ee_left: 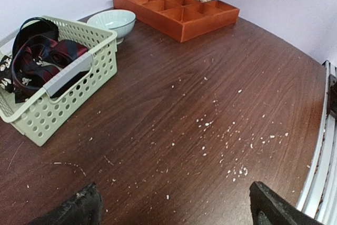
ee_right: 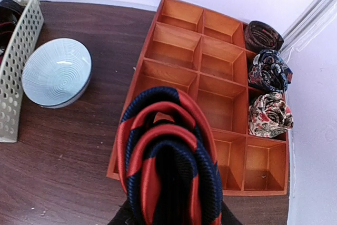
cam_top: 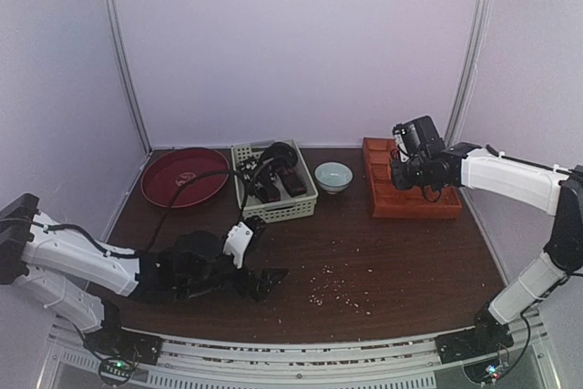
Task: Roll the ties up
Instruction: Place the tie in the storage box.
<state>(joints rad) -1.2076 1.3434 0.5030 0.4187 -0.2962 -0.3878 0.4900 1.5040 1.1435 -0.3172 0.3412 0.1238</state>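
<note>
My right gripper is shut on a rolled tie with orange-red and dark stripes. It holds the roll above the near left part of the orange compartment tray; its fingers are mostly hidden behind the roll. Three rolled ties sit in the tray's right-hand compartments. More ties, dark with some red, lie unrolled in the pale green basket. My left gripper is open and empty, low over the bare wooden table. From above, the right gripper is over the tray and the left gripper is near the front.
A pale blue bowl stands between the basket and the tray. A dark red plate lies at the back left. White crumbs are scattered on the table in front of the left gripper. Walls close in the sides and back.
</note>
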